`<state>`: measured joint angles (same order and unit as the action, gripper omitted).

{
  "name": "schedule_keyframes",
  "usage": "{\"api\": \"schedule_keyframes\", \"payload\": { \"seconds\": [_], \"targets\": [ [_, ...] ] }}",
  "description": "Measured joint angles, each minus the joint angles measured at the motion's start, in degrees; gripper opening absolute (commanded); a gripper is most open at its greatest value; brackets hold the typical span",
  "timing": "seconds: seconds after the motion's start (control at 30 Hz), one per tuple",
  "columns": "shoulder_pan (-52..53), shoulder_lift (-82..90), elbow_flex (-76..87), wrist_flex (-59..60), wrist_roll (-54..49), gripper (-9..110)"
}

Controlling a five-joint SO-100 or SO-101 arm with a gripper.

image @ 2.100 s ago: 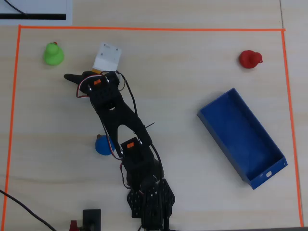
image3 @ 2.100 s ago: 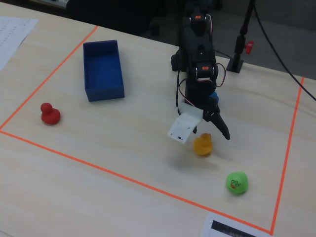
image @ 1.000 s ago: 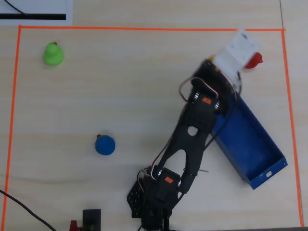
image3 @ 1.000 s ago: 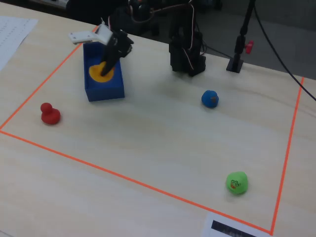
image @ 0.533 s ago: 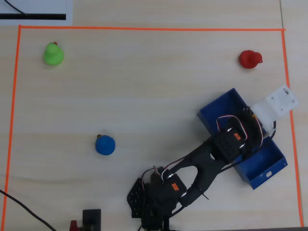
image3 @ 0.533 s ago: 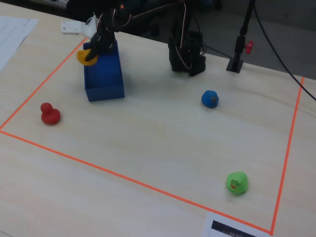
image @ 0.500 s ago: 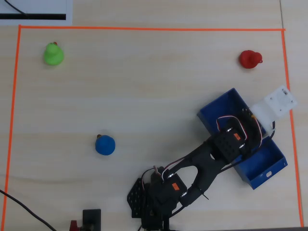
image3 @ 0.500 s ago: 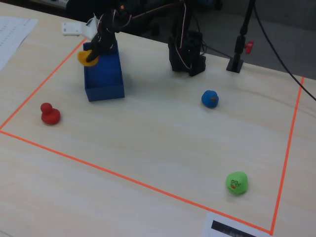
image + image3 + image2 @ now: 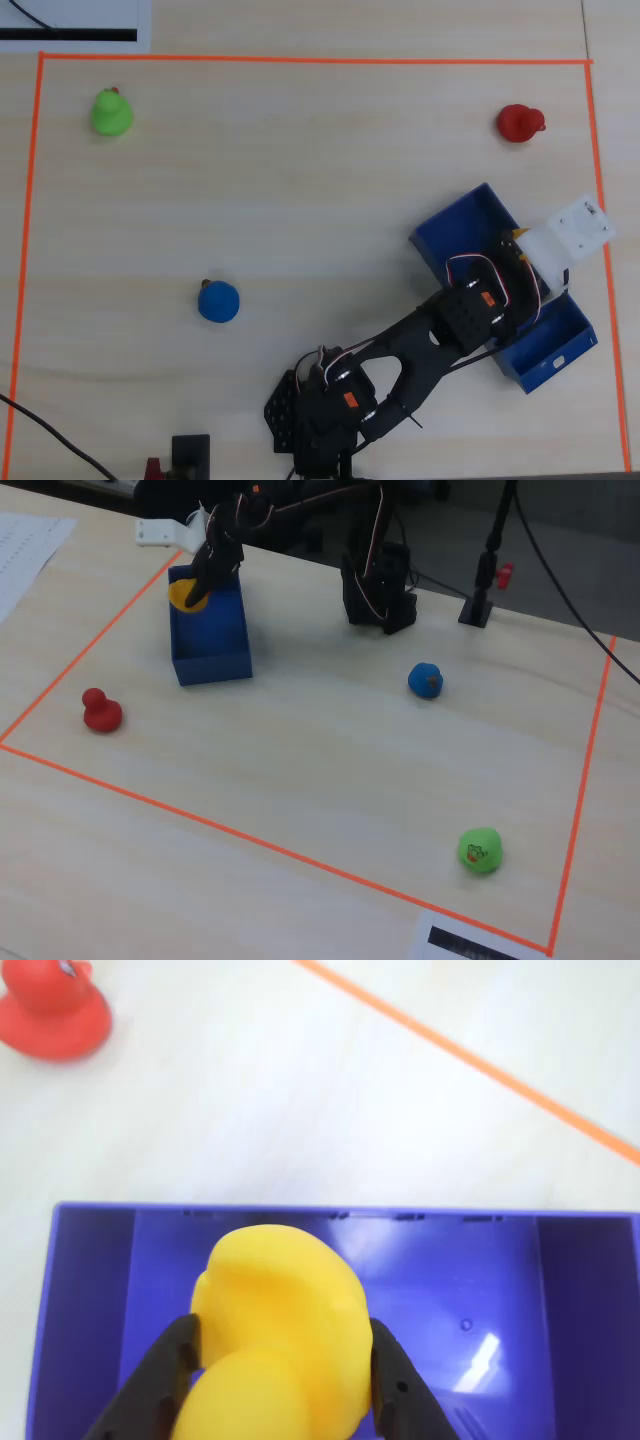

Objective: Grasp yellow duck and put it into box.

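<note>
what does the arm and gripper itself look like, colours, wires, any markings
The arm is black printed plastic, with chunky servo blocks bearing small orange labels. Thin red, white and black wires loop between the joints. A white block, seemingly the camera mount, sits at the wrist. The gripper has two matte black fingers with slightly rough, angular edges in the wrist view. No other markings are legible.

Smooth, softly glossy rubber on the yellow duck (image 9: 280, 1330), pinched between matt black plastic fingers (image 9: 160, 1375). Slick blue plastic with a faint sheen inside the box (image 9: 470, 1290). Pale wood-grain laminate on the table (image 9: 300, 180), edged with matt orange tape (image 9: 300, 61).
</note>
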<state>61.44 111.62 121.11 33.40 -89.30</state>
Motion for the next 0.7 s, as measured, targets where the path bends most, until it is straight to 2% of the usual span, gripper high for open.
{"api": "schedule_keyframes", "payload": {
  "seconds": [0.2, 0.4, 0.5, 0.53, 0.7],
  "targets": [
    [0.18, 1.23, 4.04, -4.92, -0.53, 36],
    [0.18, 1.32, 4.66, -7.03, -0.26, 57],
    [0.09, 2.29, 4.66, -7.03, 1.49, 54],
    [-0.26, 3.34, 4.66, -7.03, 2.55, 50],
    [-8.17, 11.69, 4.66, -4.39, 13.62, 41]
  ]
}}
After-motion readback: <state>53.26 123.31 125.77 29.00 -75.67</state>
